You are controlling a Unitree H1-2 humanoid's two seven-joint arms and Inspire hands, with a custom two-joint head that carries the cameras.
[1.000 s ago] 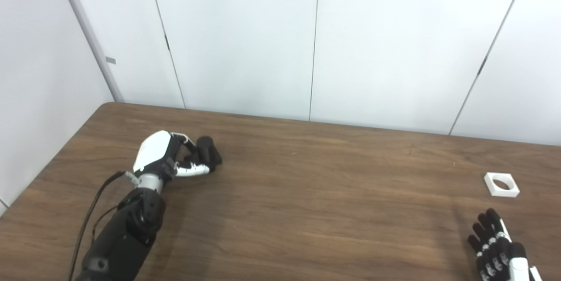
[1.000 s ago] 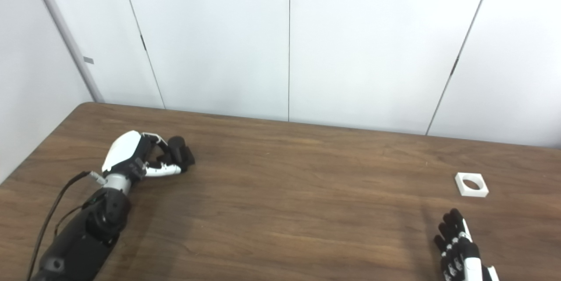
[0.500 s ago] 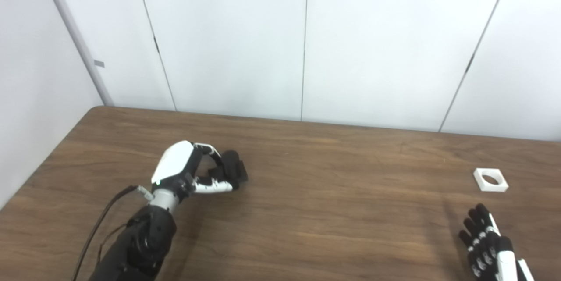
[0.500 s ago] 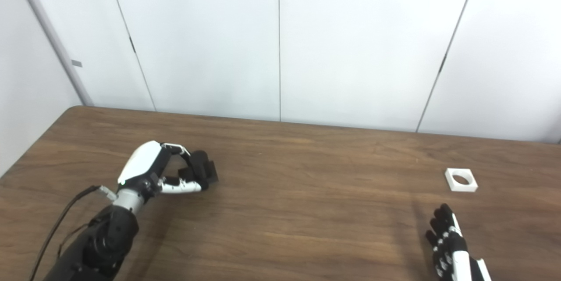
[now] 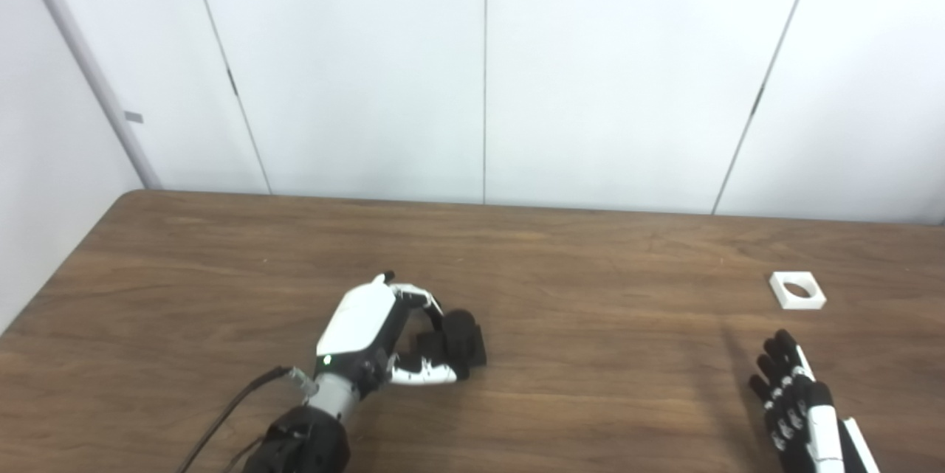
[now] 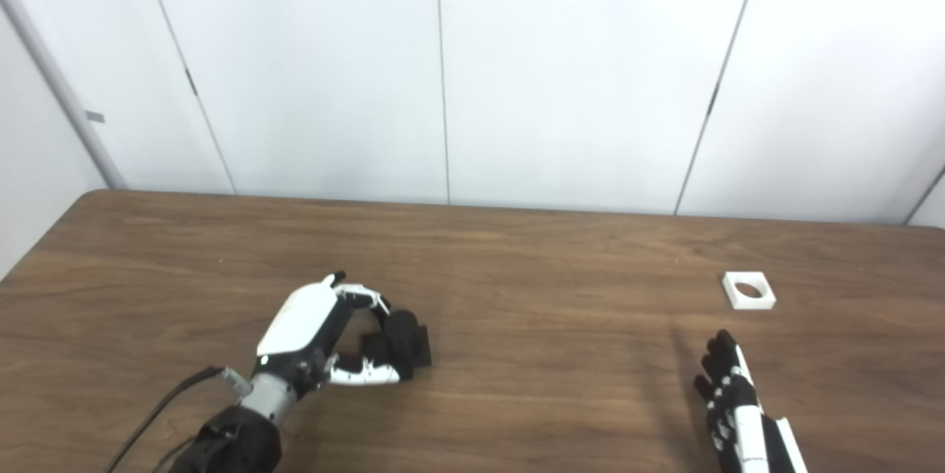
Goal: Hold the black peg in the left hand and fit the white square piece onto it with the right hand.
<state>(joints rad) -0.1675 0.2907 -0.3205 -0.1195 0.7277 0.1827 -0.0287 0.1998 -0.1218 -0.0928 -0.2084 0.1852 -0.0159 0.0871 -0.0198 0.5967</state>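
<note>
My left hand (image 5: 380, 336) is shut on the black peg (image 5: 461, 336), low over the brown table (image 5: 590, 355) at the left of centre. The peg's round end and square base stick out to the right of my fingers; it also shows in the right eye view (image 6: 404, 338). The white square piece (image 5: 797, 290) with a round hole lies flat on the table at the far right. My right hand (image 5: 801, 406) is open and empty, fingers stretched, near the bottom right corner, a short way in front of the white piece.
White wall panels (image 5: 480, 67) rise behind the table's far edge. A black cable (image 5: 221, 421) runs along my left forearm. The table's left edge (image 5: 66, 259) runs diagonally at the left.
The camera has turned to the right. My left hand has carried the black peg nearer and to the right, toward the table's middle. My right hand has kept its place and stayed open.
</note>
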